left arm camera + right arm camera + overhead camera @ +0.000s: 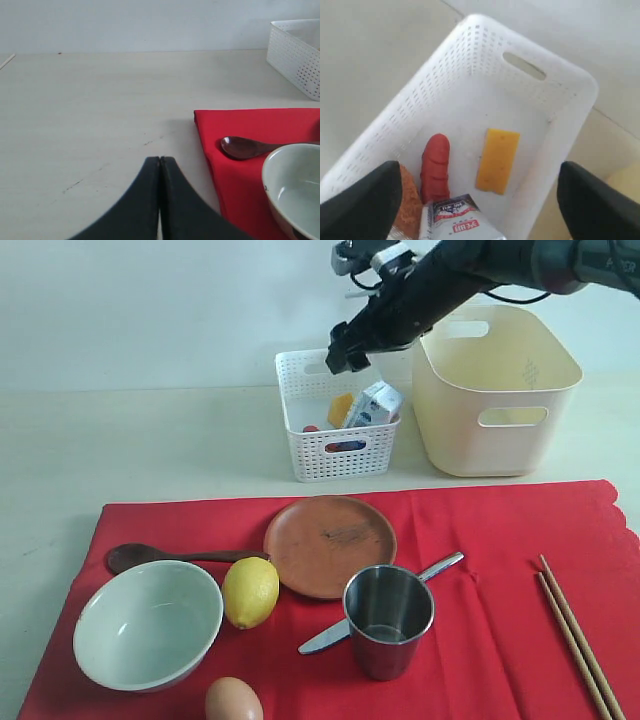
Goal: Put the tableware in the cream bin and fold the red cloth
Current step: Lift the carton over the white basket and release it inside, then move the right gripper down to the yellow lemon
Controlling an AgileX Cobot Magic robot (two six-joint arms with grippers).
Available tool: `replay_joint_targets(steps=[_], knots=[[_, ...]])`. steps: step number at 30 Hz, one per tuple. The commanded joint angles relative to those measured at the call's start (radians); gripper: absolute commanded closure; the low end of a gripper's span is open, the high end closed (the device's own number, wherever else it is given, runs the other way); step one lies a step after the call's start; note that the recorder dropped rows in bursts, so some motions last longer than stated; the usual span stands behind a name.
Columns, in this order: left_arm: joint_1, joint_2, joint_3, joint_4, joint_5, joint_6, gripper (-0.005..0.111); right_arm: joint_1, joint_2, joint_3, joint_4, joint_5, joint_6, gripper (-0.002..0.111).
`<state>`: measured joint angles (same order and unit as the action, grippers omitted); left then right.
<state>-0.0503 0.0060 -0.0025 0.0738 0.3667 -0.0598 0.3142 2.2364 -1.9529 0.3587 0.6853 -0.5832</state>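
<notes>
Hovering above the white lattice basket (340, 455), the right gripper (347, 348) had its fingers spread wide and held nothing. Below it in the basket lay a red sausage (435, 167) and a yellow cheese slice (497, 160), with a milk carton (372, 405) leaning beside them. A brownish item pressed against the sausage was too cropped to name, possibly bread.

The cream bin (495, 440) stood just beside the basket, off the red cloth (500, 570), which lay spread flat on the table (150, 440).

All the tableware rested on the cloth. The pale green-white bowl (148, 625) sat near its left edge with the dark wooden spoon (140, 557) behind it. The terracotta plate (330, 545) lay at the middle, the lemon (250, 590) touching its rim. The steel cup (388, 620) stood upright over the metal knife (440, 567), hiding its middle. The wooden chopsticks (575, 635) lay close together on the right, and an egg (233, 702) sat beside the bowl.

The left gripper (160, 161) had its fingers pressed together, empty, above bare table near the cloth's corner.
</notes>
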Motion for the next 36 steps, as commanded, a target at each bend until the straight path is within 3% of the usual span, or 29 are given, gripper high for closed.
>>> replay_joint_targets(steps=[1, 7, 16, 24, 33, 36], knots=[[0.002, -0.006, 0.002, 0.001, -0.008, -0.001, 0.107, 0.000, -0.056, -0.008, -0.006, 0.000, 0.013, 0.028], [0.002, -0.006, 0.002, 0.001, -0.008, -0.001, 0.107, 0.000, -0.119, -0.008, -0.053, 0.081, 0.049, 0.028], [0.002, -0.006, 0.002, 0.001, -0.008, -0.001, 0.107, 0.000, -0.213, -0.008, -0.077, 0.321, 0.072, 0.039], [0.002, -0.006, 0.002, 0.001, -0.008, -0.001, 0.107, 0.004, -0.227, -0.008, 0.049, 0.483, 0.060, 0.042], [0.002, -0.006, 0.002, 0.001, -0.008, -0.001, 0.107, 0.144, -0.227, -0.008, 0.047, 0.536, -0.067, 0.042], [0.002, -0.006, 0.002, 0.001, -0.008, -0.001, 0.107, 0.256, -0.214, -0.004, -0.083, 0.536, -0.078, 0.042]])
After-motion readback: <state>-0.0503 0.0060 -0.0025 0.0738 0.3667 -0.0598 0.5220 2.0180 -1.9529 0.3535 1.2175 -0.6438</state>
